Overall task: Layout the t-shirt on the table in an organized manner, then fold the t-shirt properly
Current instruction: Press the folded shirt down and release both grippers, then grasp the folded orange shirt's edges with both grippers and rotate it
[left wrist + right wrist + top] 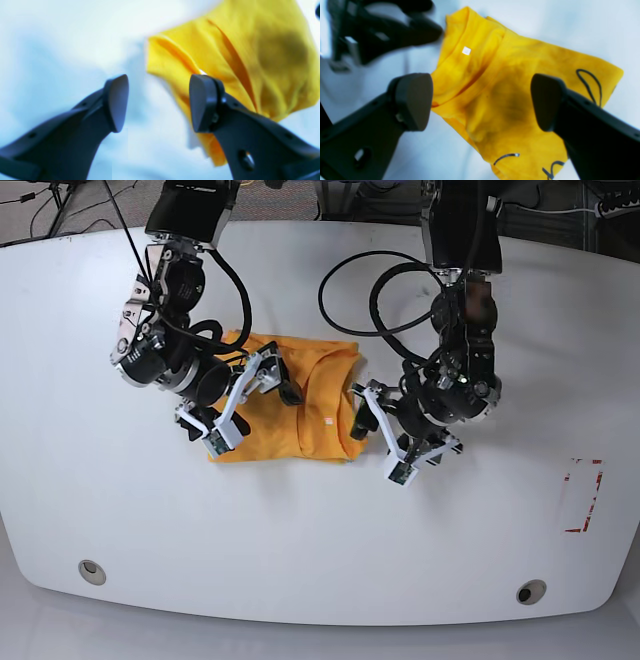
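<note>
The orange-yellow t-shirt (310,415) lies folded into a compact rectangle on the white table (320,560). Its small white neck label (466,50) faces up, and thin dark line marks (590,82) show near one edge. My right gripper (248,405) is open and empty, hovering over the shirt's left part; in the right wrist view (480,100) the shirt (495,87) fills the gap between the fingers. My left gripper (380,438) is open and empty at the shirt's right edge. In the left wrist view (158,102) the shirt (250,50) lies ahead and partly behind one finger.
Black cables (370,290) loop over the table behind the left arm. Two grey grommet holes (92,571) (531,591) sit near the front edge. A red-taped rectangle (583,495) is at the right. The left gripper (395,30) shows blurred in the right wrist view.
</note>
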`<state>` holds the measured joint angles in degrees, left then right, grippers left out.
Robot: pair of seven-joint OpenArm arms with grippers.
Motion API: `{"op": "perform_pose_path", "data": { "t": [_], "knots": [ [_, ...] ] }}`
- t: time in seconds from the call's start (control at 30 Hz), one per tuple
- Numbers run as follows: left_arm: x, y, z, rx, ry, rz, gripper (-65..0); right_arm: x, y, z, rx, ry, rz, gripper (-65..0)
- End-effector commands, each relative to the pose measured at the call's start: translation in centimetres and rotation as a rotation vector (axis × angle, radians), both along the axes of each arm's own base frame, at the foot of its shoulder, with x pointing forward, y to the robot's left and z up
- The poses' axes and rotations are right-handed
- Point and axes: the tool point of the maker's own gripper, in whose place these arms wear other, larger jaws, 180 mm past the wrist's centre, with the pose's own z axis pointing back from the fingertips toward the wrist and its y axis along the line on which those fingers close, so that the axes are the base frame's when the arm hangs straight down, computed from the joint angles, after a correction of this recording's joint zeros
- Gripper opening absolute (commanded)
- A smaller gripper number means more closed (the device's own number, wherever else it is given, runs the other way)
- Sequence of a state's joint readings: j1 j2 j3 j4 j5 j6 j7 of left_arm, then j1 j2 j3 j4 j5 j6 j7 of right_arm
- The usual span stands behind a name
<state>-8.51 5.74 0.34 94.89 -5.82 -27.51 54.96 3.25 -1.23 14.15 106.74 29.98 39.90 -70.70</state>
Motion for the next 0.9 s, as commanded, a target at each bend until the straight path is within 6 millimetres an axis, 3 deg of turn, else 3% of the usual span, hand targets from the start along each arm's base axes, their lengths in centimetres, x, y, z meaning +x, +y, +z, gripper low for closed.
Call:
{"op": "perform_pose_path", "data": {
  "t": [0.0,0.13,0.23,0.3,0.43,0.63,0.73,0.87],
  "knots": [
    [1.6,3.6,4.0,0.042,-0.130,0.056,-28.2,0.9,-0.3,1.6,0.003,-0.064,0.001,-6.0],
    [2.3,8.9,7.0,0.078,-0.220,0.178,-28.3,1.8,-1.5,1.9,-0.040,-0.088,-0.014,-6.3],
    [2.7,10.8,8.9,0.075,-0.268,0.238,-28.3,2.9,-2.5,2.1,-0.096,-0.126,-0.045,-10.9],
    [2.7,10.7,9.0,0.076,-0.270,0.235,-28.3,3.6,-2.9,2.0,-0.117,-0.141,-0.063,-16.0],
    [2.3,7.5,8.3,0.081,-0.260,0.140,-31.0,5.6,-4.0,1.2,-0.173,-0.127,-0.091,-31.1],
    [-0.4,0.8,5.7,0.042,-0.220,-0.029,-52.2,7.8,-5.6,0.5,-0.201,-0.125,-0.114,-52.5],
    [-1.8,-1.4,4.6,0.019,-0.195,-0.076,-59.9,8.2,-5.6,0.1,-0.175,-0.137,-0.118,-53.7],
    [-3.6,-3.9,3.3,0.002,-0.166,-0.115,-60.7,8.8,-7.1,-0.6,-0.177,-0.133,-0.131,-51.8]
  ]
}}
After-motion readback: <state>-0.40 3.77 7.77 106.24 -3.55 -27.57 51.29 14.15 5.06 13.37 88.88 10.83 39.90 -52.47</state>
